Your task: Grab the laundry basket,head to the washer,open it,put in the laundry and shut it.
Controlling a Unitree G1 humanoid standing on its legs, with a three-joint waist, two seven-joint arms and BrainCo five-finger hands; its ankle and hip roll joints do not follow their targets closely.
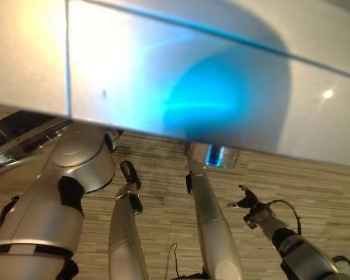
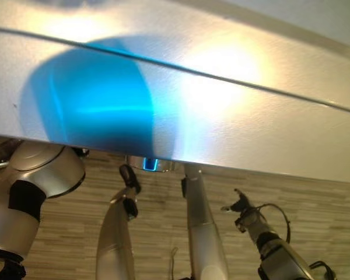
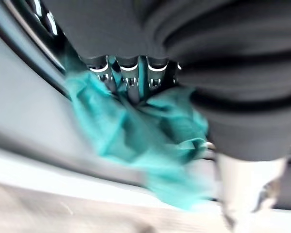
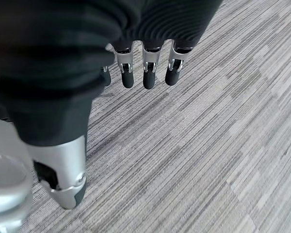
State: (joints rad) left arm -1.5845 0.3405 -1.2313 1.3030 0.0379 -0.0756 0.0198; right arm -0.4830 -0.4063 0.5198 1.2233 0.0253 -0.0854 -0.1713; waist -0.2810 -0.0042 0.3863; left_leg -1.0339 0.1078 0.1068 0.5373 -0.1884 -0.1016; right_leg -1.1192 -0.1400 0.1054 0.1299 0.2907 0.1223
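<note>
A teal cloth [image 3: 145, 131] hangs bunched from my left hand [image 3: 131, 77], whose fingers are spread open. It is right beside the dark, chrome-edged rim [image 3: 34, 43] of the washer's opening. In the eye views the washer's pale grey body [image 1: 163, 70] stands very close in front, with a blue glow reflected on it. My left arm [image 1: 76, 163] reaches in under its lower edge, which hides that hand. Low on the right side my right hand [image 1: 249, 205] hangs over the floor; its fingers [image 4: 145, 68] are straight and hold nothing.
Striped grey carpet [image 4: 208, 145] covers the floor below and to the right. The washer's front takes up the upper half of both eye views, leaving room only low down near the floor.
</note>
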